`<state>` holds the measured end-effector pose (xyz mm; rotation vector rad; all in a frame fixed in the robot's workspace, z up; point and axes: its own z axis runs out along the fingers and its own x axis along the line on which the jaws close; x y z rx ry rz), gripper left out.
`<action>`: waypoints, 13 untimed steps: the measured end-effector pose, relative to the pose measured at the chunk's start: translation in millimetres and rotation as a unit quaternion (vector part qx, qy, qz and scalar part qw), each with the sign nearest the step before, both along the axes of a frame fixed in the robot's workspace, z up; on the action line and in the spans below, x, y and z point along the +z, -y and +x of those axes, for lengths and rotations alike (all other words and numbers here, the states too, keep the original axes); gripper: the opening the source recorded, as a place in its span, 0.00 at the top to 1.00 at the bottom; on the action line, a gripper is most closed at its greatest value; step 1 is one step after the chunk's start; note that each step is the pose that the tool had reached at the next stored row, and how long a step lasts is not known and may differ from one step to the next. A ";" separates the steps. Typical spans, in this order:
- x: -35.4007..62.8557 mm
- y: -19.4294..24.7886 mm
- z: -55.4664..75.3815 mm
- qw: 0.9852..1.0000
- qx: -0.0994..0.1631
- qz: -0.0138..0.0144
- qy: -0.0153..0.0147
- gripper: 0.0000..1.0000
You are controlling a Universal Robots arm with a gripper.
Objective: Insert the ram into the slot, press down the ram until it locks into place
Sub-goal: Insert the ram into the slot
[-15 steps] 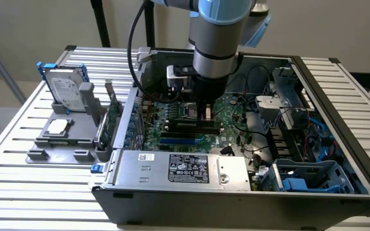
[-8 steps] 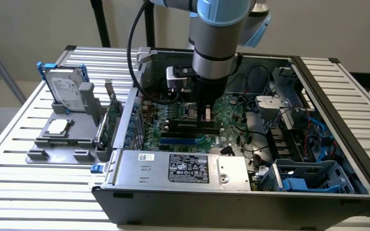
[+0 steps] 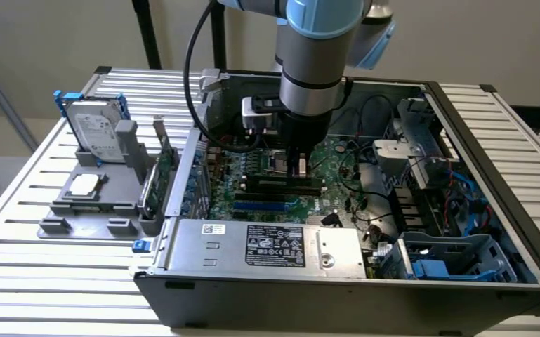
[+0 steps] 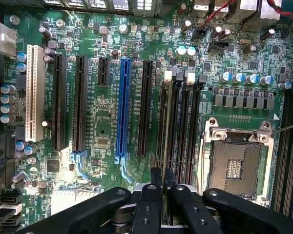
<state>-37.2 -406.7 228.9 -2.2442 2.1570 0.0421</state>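
Note:
My gripper (image 4: 163, 176) hangs low over the motherboard (image 4: 102, 122) inside the open computer case, its fingers (image 4: 156, 183) drawn close on a thin edge. That edge is the ram (image 4: 166, 126), seen edge-on and standing upright in the first of several parallel black slots (image 4: 181, 126) beside the processor socket. A white latch (image 4: 168, 75) sits at the far end of that slot. In the exterior view the gripper (image 3: 297, 170) points straight down onto the black slots (image 3: 279, 188) in the middle of the board. How deep the ram sits cannot be told.
A blue slot (image 4: 122, 107), a white slot (image 4: 35, 92) and the silver processor socket (image 4: 234, 163) flank the black slots. A grey holder (image 3: 92, 196) outside the case carries a hard drive (image 3: 101, 133) and an upright green card (image 3: 165, 172). The power supply (image 3: 260, 246) and blue drive cage (image 3: 457, 256) line the near wall.

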 end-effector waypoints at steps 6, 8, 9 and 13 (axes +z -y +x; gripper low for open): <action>-0.9 -0.1 0.0 1.000 0.000 0.000 0.000 0.86; -1.7 -0.1 0.0 1.000 0.000 0.000 0.000 0.86; -2.1 0.0 -0.1 1.000 0.000 0.000 0.000 0.86; -3.6 0.0 -0.2 1.000 0.000 0.000 0.000 0.86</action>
